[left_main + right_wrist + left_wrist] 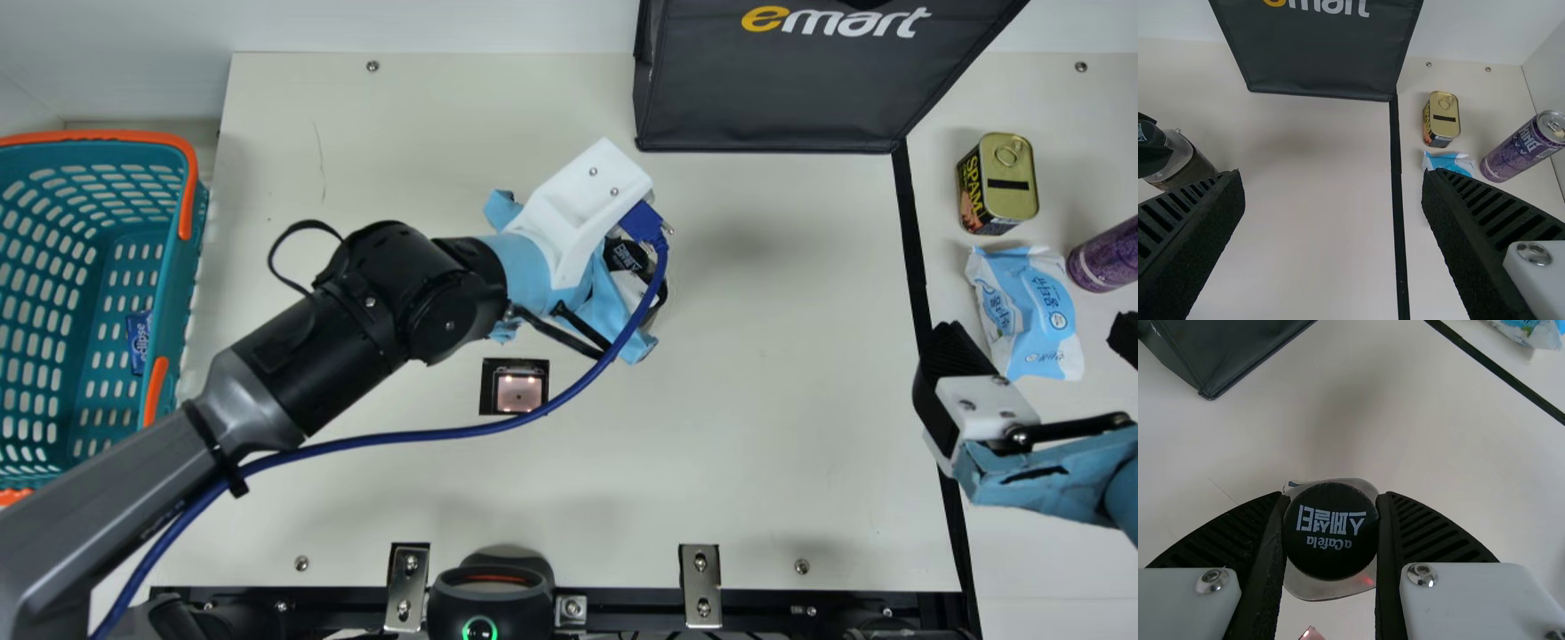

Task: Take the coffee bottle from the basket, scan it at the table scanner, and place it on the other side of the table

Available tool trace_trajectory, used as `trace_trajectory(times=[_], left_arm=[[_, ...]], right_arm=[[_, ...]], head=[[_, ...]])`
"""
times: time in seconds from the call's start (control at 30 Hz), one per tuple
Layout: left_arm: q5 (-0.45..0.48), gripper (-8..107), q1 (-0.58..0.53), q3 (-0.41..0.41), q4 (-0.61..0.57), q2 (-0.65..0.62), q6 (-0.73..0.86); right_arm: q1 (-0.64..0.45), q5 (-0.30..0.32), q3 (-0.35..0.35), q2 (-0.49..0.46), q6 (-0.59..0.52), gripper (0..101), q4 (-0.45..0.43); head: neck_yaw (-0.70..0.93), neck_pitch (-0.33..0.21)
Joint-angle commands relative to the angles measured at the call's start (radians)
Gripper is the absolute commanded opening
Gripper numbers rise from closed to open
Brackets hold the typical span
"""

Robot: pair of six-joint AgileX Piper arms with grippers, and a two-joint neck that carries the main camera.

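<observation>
Main view: cream table (756, 400) before white wall (444, 22), left gripper (615, 307) pinching coffee bottle (1330, 530), right gripper (1037, 342), fingers spread.

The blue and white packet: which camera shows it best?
The main view: nearly the whole packet shows, printed side up. The left wrist view catches one end at its edge; in the right wrist view, the right gripper hides part.

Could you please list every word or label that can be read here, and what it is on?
"emart": black bag
"SPAM": tin
"eclipse": blue packet in the basket
"스페셜티" and "aCaféla": bottle cap
Too unclear to read surely: the purple can and blue-and-white pack.
</observation>
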Motion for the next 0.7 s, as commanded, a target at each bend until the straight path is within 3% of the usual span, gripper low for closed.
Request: trace_trajectory(times=[0.0,0.53,0.67], left_arm=[[0.001,35,-0.001,0.001,0.003,0.002,-0.002],[0.006,89,0.018,0.001,-0.019,-0.017,-0.030],[0.011,90,0.047,0.005,-0.042,-0.054,-0.027]], right_arm=[[0.000,0.000,0.000,0.000,0.000,95,0.000],[0.000,0.000,0.000,0.000,0.000,95,0.000],[0.000,0.000,0.000,0.000,0.000,95,0.000]], head=[[0.002,-0.029],[0.002,-0.029],[0.002,-0.029]])
